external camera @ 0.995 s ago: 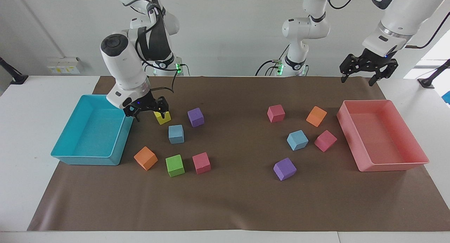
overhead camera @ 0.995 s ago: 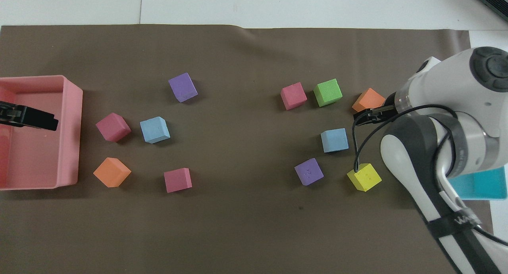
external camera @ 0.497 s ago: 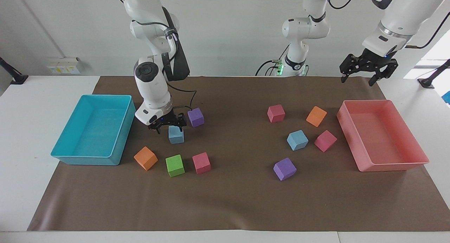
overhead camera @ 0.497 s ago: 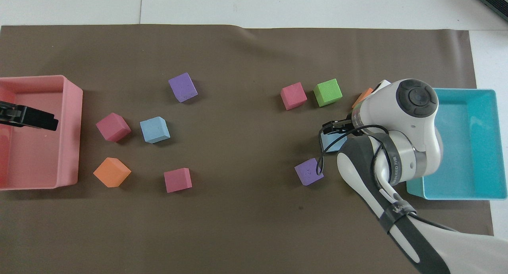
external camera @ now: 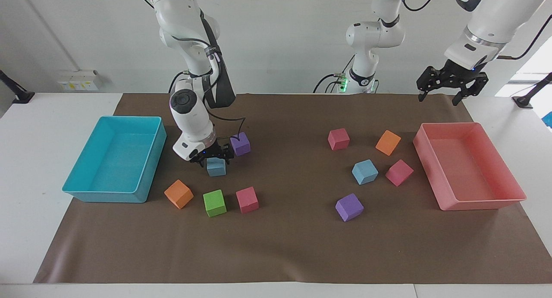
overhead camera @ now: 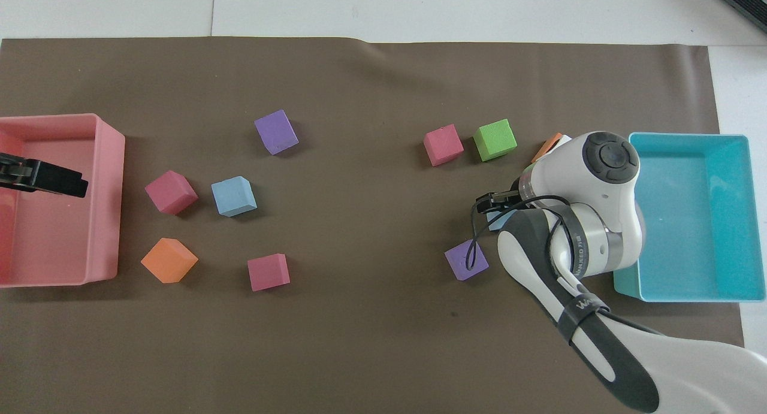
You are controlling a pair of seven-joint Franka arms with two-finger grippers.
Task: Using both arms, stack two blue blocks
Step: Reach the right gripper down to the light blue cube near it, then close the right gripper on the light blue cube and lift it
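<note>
The right gripper (external camera: pixel 212 156) is hanging just over a blue block (external camera: pixel 216 167) beside the turquoise tray (external camera: pixel 86 190), fingers apart around its top, not clamped. The picking step is in hand; next it needs to sink a little and close. The other blue block (external camera: pixel 365 171) is sitting toward the left arm's end of the worktop. The left gripper (external camera: pixel 450 84) is waiting, spread apart, over the pink tray (external camera: pixel 483 202).

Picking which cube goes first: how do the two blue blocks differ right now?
The blue block by the turquoise tray sits square-on under the open right gripper; the blue block by the pink tray is turned at an angle with no gripper near. Both rest on the mat, same size and colour.
</note>
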